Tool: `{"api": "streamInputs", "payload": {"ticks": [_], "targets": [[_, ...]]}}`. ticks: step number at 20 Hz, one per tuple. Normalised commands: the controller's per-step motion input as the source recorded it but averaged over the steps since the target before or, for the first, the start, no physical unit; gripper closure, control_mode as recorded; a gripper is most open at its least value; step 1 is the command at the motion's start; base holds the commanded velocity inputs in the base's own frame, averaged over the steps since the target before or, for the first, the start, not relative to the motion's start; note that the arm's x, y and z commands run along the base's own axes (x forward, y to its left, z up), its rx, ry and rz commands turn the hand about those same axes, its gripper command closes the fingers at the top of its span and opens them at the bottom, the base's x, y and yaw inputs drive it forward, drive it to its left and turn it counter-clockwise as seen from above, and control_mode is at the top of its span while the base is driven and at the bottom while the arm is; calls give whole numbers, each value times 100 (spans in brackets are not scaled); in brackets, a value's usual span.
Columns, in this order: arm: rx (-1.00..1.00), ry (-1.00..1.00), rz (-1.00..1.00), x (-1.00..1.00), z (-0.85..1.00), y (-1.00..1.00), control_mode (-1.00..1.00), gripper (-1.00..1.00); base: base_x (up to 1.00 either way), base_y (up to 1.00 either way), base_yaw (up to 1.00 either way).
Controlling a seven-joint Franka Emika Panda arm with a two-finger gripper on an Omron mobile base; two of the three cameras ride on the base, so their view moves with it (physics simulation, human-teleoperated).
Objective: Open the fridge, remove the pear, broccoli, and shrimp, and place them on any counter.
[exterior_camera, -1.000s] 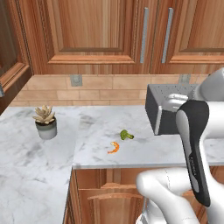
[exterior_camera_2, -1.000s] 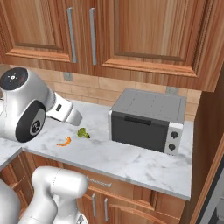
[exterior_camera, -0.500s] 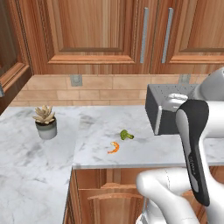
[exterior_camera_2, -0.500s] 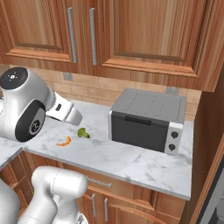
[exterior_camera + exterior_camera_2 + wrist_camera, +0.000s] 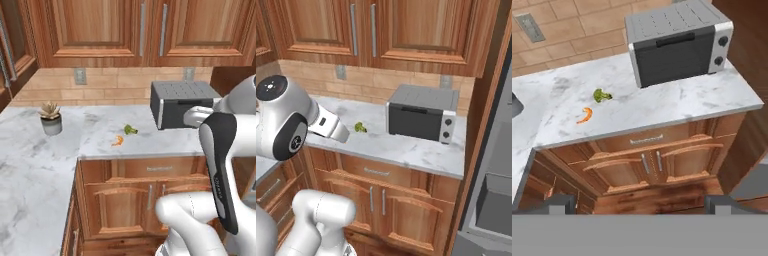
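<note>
The broccoli (image 5: 130, 129) (image 5: 360, 127) (image 5: 601, 95) lies on the white marble counter (image 5: 30, 165) (image 5: 406, 147) (image 5: 677, 107), left of the toaster oven. The orange shrimp (image 5: 118, 141) (image 5: 586, 115) rests just beside it, nearer the counter's front edge. The fridge (image 5: 495, 200) stands open at the far right, with a grey drawer showing inside. The pear is out of view. My gripper (image 5: 641, 205) hangs well back from the counter, above the floor in front of the cabinets. It is open, with nothing between its fingertips (image 5: 559, 202).
A grey toaster oven (image 5: 180, 102) (image 5: 421, 112) (image 5: 679, 42) sits on the counter near the fridge. A potted succulent (image 5: 51, 117) stands to the left. Wooden cabinets run above and below the counter, which wraps around a corner on the left.
The whole picture has shifted: the base has moved back from the counter, and the fridge has come into the right base view. Broccoli and shrimp stay put. The gripper stays open.
</note>
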Motion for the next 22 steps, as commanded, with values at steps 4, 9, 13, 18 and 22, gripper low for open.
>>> {"api": "streamInputs", "payload": {"ticks": [4,9,13,18,22], "targets": [[0,0,0,0,0,0,100,-100,-98,-45,-8],[0,0,0,0,0,0,100,-100,-72,-87,-2],[0,0,0,0,0,0,100,-100,-36,-100,0],[0,0,0,0,0,0,100,-100,-3,-100,0],[0,0,0,0,0,0,100,-100,6,-74,0]]}}
